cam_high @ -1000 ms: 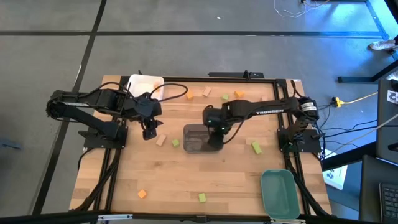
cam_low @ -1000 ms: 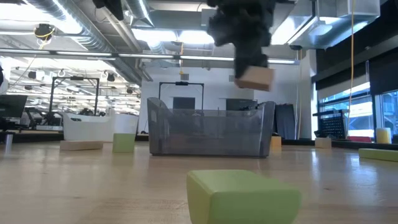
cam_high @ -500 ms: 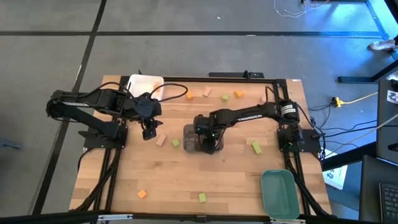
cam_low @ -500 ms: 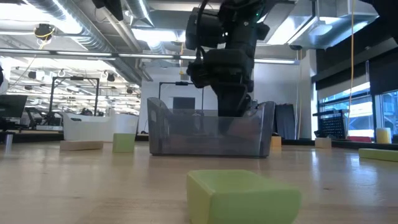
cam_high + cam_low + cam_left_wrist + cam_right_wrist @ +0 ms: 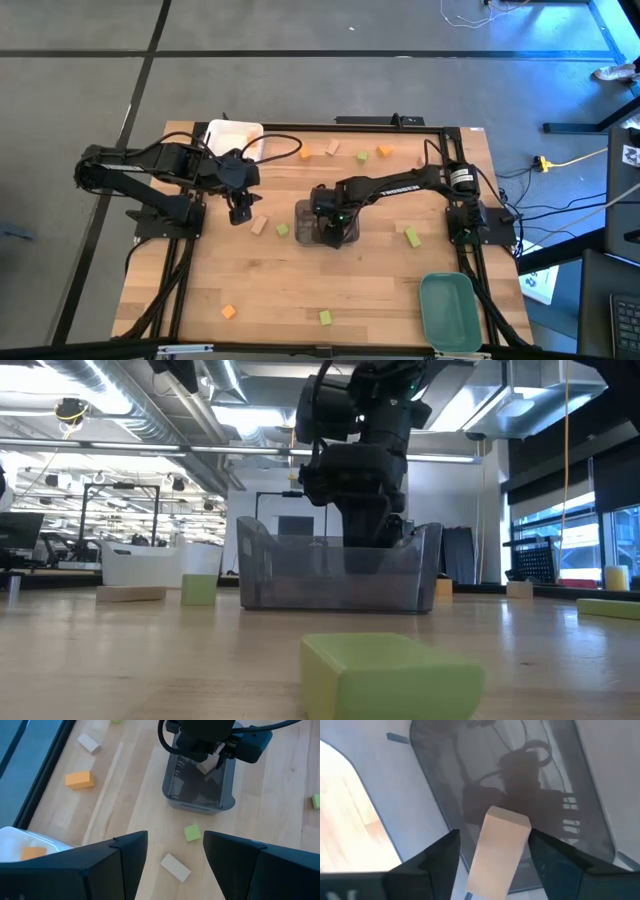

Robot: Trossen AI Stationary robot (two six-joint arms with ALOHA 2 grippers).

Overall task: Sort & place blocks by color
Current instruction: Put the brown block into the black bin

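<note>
My right pincer [image 5: 492, 855] hangs released inside the grey tray [image 5: 305, 222] at bench centre, tan block [image 5: 500, 847] between its fingers; lifting askew could drag it out.

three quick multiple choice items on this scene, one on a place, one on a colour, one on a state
1. Where is the right gripper?
A. over the teal tray
B. down in the grey bin
C. over the white tray

2. What colour is the block between the right gripper's fingers?
A. orange
B. yellow-green
C. pale tan

3. How are the left gripper's jaws?
A. spread apart, empty
C. shut on an orange block
B. closed on a tan block

Answers:
1 B: the high view shows it at the grey bin in the table's middle, and the low view shows it reaching behind the bin's wall.
2 C: the right wrist view shows a tan bar over the bin's floor.
3 A: the left wrist view shows a gap between its fingers, the blocks there lying on the table well below.
</note>
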